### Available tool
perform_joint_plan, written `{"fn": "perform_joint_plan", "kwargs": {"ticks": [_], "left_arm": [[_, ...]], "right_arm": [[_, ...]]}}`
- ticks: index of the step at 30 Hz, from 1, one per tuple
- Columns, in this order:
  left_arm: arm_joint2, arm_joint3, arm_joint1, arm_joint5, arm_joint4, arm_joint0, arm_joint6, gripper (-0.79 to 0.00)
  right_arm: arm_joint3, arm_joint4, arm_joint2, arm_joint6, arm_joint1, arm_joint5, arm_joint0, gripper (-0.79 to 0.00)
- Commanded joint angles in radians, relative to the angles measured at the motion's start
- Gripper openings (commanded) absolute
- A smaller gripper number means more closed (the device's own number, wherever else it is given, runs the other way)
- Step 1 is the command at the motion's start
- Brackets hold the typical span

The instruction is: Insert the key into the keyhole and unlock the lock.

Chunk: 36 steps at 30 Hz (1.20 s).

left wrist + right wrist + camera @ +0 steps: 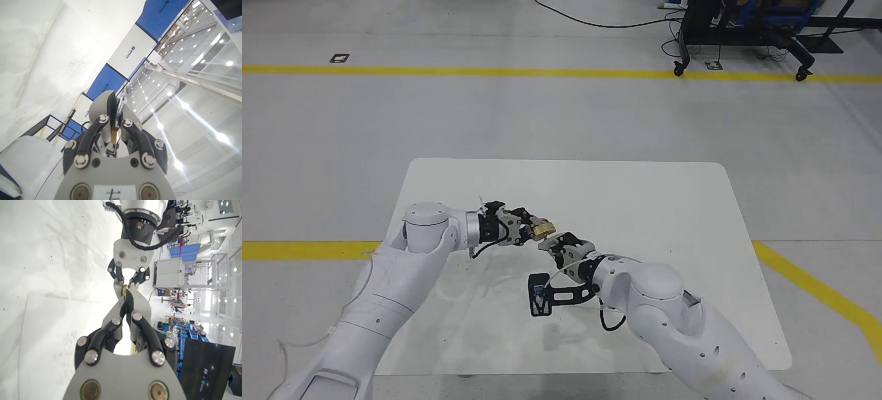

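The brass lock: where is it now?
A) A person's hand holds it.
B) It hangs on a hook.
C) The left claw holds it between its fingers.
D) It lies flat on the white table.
C: in the left wrist view the lock sits clamped between the two fingers of the left claw.

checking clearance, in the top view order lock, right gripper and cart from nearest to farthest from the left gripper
1. lock: gripped in the left gripper, over the middle of the table.
2. right gripper: right beside the lock, on its near side.
3. cart: far off, beyond the table's far right corner.
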Motion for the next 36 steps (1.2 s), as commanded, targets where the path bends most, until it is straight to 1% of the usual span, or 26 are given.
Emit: {"fn": "perform_joint_plan", "kwargs": {"ticks": [1,26,36], "left_arm": [[0.001,0.001,0.0,0.001,0.0,-0.001,-0.001,-0.785],[0.008,0.003,0.0,-0.002,-0.002,-0.005,-0.005,-0.785],[0.01,0.004,0.001,-0.001,-0.004,-0.006,-0.007,-0.785]], "right_arm": [[0.004,0.001,-0.001,0.003,-0.002,0.002,0.003,-0.785],[0.028,0.009,-0.01,0.041,-0.018,-0.007,0.019,-0.785],[0.061,0.027,-0.018,0.067,-0.03,-0.004,0.041,-0.785]]}}
